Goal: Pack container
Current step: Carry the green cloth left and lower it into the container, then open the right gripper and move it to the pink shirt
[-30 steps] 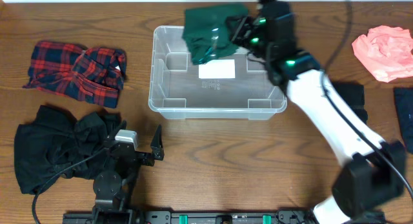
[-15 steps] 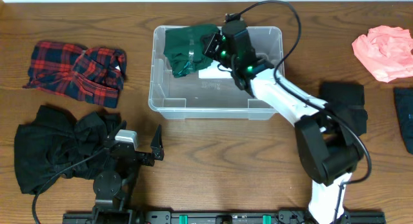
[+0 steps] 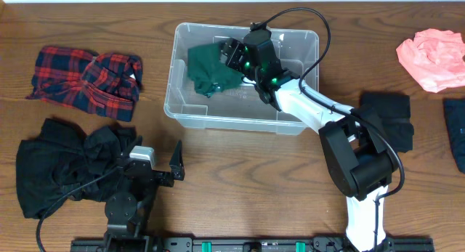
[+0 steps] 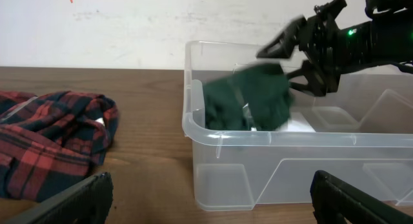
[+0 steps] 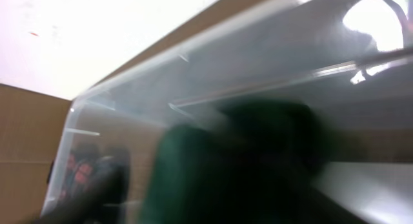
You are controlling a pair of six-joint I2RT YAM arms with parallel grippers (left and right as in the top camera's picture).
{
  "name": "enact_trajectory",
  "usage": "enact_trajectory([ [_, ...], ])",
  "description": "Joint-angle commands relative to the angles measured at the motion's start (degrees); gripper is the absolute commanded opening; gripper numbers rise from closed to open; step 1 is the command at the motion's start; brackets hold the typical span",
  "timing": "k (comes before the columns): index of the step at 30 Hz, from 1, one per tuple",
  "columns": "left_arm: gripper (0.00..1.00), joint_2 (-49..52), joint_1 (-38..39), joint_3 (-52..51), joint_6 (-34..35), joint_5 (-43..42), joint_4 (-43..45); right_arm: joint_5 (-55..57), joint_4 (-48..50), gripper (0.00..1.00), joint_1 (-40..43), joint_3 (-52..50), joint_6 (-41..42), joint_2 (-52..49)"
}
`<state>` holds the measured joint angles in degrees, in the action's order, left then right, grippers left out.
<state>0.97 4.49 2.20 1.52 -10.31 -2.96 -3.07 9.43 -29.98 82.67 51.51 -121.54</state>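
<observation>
Spread wide and empty, the right gripper point(image 3: 232, 54) needed to rise straight from the container point(image 3: 171, 85) without snagging the green garment point(image 3: 211, 69).

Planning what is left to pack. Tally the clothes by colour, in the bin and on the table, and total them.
Green garment: 1, in the container
Red plaid garment: 1
Black: 2, the left black heap and the right black heap
Pink garment: 1
Dark blue garment: 1, cut off by the right edge
Total: 6
</observation>
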Motion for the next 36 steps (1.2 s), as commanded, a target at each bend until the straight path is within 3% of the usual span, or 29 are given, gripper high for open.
enact_trajectory([
  [1,0.98,0.04,-0.31,-1.6,0.26,-0.2,-0.79,-0.76,0.17,0.98,-0.42,0.61,-2.97,-0.28],
  [10,0.98,0.04,-0.31,-1.6,0.26,-0.2,-0.79,-7.1,-4.28,0.99,0.07,0.66,-10.99,6.78],
  [16,0.98,0.04,-0.31,-1.6,0.26,-0.17,-0.79,-5.57,-21.4,0.99,0.79,0.7,-23.34,18.73],
  [21,0.98,0.04,-0.31,-1.6,0.26,-0.17,-0.79,-1.25,-37.33,0.99,3.67,0.7,-27.52,26.8],
  [27,0.98,0.04,-0.31,-1.6,0.26,-0.2,-0.79,-2.64,-45.64,0.99,16.94,0.7,-28.02,32.79],
  [36,0.98,0.04,-0.31,-1.6,0.26,-0.2,-0.79,-4.44,-44.89,0.99,42.34,0.68,-31.67,29.38],
])
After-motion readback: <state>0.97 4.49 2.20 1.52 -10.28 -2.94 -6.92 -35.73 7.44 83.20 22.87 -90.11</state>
